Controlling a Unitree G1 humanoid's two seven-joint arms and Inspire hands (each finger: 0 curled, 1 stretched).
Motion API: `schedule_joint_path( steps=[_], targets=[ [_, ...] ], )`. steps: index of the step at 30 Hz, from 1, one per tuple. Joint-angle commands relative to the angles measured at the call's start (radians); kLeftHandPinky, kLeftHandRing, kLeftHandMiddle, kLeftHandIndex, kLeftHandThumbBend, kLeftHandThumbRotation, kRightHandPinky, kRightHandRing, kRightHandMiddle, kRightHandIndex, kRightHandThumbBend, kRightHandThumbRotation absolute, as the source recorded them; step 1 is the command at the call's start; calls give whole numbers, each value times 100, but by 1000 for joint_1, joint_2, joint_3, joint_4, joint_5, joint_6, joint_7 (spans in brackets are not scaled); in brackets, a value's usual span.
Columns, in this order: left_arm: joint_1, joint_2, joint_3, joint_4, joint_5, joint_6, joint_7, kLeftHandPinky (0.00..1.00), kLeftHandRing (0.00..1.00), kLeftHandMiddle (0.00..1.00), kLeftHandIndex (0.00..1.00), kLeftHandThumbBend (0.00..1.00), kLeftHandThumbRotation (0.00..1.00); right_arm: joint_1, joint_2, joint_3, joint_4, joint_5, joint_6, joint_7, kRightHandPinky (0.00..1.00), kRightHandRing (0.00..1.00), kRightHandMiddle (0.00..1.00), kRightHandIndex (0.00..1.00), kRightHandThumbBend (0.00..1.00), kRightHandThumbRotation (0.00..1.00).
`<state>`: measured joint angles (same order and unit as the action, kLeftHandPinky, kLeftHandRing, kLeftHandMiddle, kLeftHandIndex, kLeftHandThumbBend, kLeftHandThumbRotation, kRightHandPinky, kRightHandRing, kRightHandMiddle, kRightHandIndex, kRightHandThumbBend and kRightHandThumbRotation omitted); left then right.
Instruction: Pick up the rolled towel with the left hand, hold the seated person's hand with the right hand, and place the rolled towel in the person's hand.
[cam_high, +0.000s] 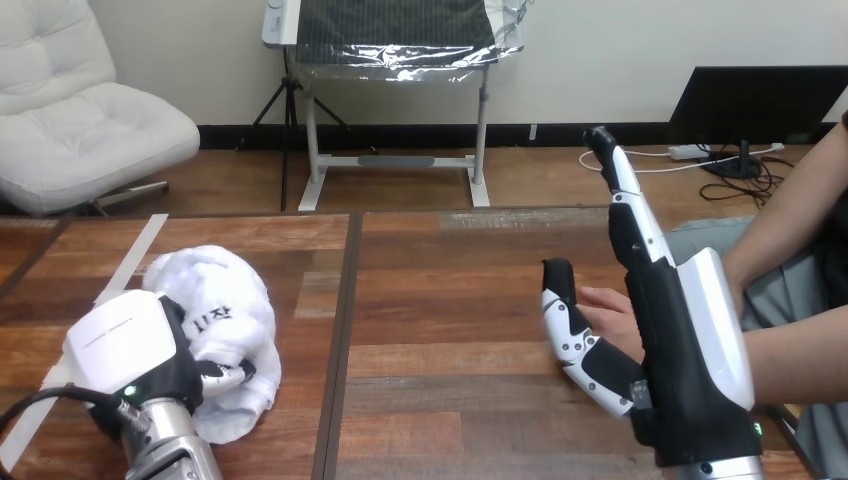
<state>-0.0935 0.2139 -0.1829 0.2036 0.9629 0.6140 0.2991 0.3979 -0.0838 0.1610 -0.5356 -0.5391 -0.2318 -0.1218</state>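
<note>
The left robot hand (150, 350) is curling round the towel (225, 295) at the left of the table (450, 300), the right robot hand (670, 325) is standing straight-fingered beside the person's hand (605, 310), gripping nothing; the loose towel is risking unrolling on lift.

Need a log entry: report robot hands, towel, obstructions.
Left robot hand curled on white rolled cloth towel, on the wooden table. Right robot hand open, beside the person's hand, not gripping. Right robot hand between towel and person.

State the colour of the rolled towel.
The rolled towel is white, seen best in the head view.
</note>
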Motion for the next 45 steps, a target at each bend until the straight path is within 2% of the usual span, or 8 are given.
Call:
schedule_joint_path(
  steps=[1, 5, 8, 27, 41, 45],
  targets=[
    [-44, -9, -2, 57, -38, -44, 53, 38, 38, 43, 57, 85, 11, -30, 7, -12, -48, 16, -1, 1, 100, 100, 100, 100, 0, 0],
    [-49, -6, 6, 88, -81, -105, 118, 37, 37, 42, 55, 83, 5, -31, 6, -15, -46, 14, -2, -1, 100, 100, 100, 100, 0, 0],
    [-53, -4, 8, 104, -102, -125, 142, 36, 36, 41, 54, 82, 2, -30, 6, -16, -46, 11, 0, -1, 100, 100, 100, 100, 0, 0],
    [-78, 18, 4, 245, -182, -337, 378, 33, 34, 39, 51, 81, 0, -29, 8, -14, -42, 13, -3, -1, 100, 100, 99, 99, 0, 0],
    [-79, 34, 1, 294, -218, -468, 462, 30, 32, 38, 52, 78, 0, -30, 7, -15, -40, 18, -4, 0, 100, 99, 96, 97, 0, 0],
    [-70, 40, 5, 297, -240, -540, 484, 30, 33, 40, 52, 78, 0, -30, 8, -15, -40, 23, -2, 2, 100, 99, 96, 97, 0, 0]
  ],
)
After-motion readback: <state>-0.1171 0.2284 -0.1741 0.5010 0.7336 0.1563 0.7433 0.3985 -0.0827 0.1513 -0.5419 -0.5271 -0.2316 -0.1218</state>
